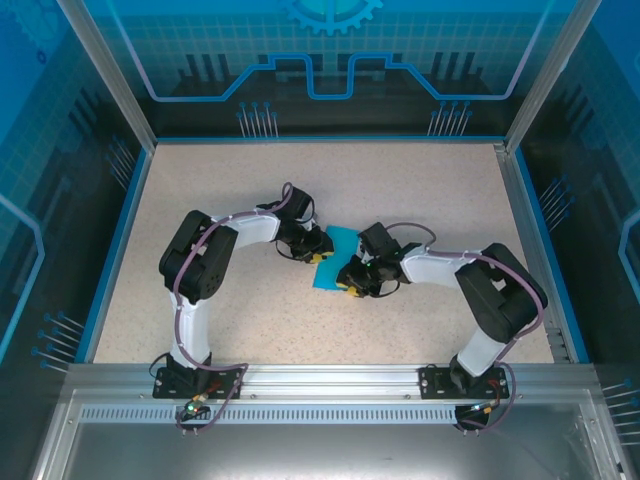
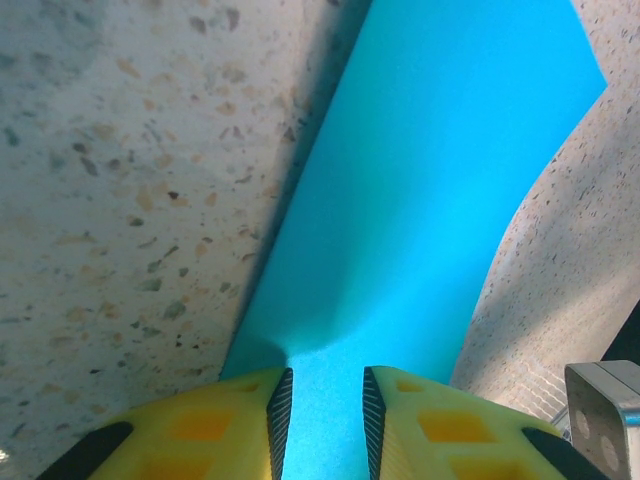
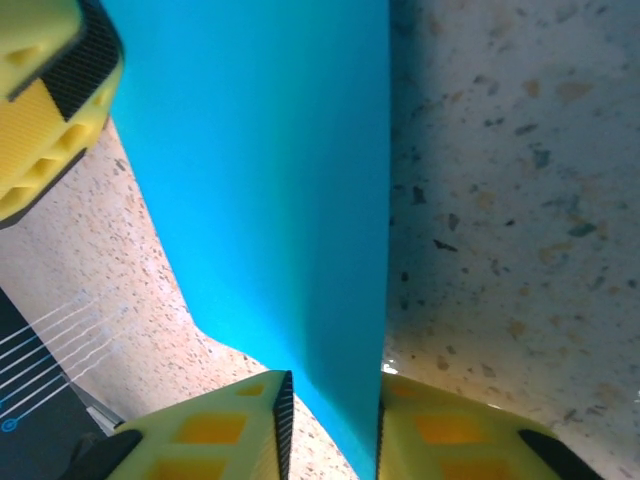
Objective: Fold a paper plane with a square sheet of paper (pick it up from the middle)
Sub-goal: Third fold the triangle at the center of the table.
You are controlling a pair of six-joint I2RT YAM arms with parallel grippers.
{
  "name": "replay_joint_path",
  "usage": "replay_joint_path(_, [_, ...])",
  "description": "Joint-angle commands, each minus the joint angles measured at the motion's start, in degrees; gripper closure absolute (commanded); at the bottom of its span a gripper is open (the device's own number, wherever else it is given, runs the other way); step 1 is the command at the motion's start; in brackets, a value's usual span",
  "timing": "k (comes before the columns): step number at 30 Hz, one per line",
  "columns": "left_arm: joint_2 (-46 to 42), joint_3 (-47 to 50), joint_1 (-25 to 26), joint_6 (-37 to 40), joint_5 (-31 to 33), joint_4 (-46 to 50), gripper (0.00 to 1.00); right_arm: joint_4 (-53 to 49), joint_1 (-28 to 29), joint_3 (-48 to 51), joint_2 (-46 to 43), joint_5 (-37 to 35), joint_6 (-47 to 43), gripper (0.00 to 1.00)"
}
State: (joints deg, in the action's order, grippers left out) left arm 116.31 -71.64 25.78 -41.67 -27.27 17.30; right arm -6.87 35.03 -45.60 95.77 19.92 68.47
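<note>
At the speckled surface's (image 1: pixel 400 190) middle: thin turquoise-blue square sheet of paper (image 1: pixel 333 262).
The left end effector (image 2: pixel 322 385) and right end effector (image 3: pixel 332 385) straddle it, jaws narrowly parted; whether either is clamping it cannot be told.

Inspection finding: no lettering, numerals, labels or brand marks are legible on any surface in the three views.

The one sign-like mark is a pale-blue gear-shaped emblem (image 1: pixel 332 12). It is printed at the top centre of the translucent blue rear wall panel (image 1: pixel 180 45) and is cut off by the picture's upper edge. It carries no readable characters.

Beneath it on the same panel runs a bright-blue stepped outline in circuit-trace style (image 1: pixel 330 82). This is a graphic only, with no wording.
</note>
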Motion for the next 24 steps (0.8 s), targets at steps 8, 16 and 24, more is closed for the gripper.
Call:
replay_joint_path(8, [1.0, 1.0, 0.2, 0.8, 3.2, 4.4, 0.71, -0.8, 0.7, 2.6, -4.2, -2.6, 4.0, 0.81])
replay_joint_path(16, [-1.9, 2.6, 0.3, -0.2, 1.3, 3.0, 0.70, -3.7, -0.4, 0.0, -4.6, -2.3, 1.9, 0.94])
replay_joint_path(24, [-6.1, 2.2, 0.5, -0.3, -3.1, 0.4, 0.69, -19.7, -1.9, -11.0, -0.4, -0.1, -8.3, 0.95])
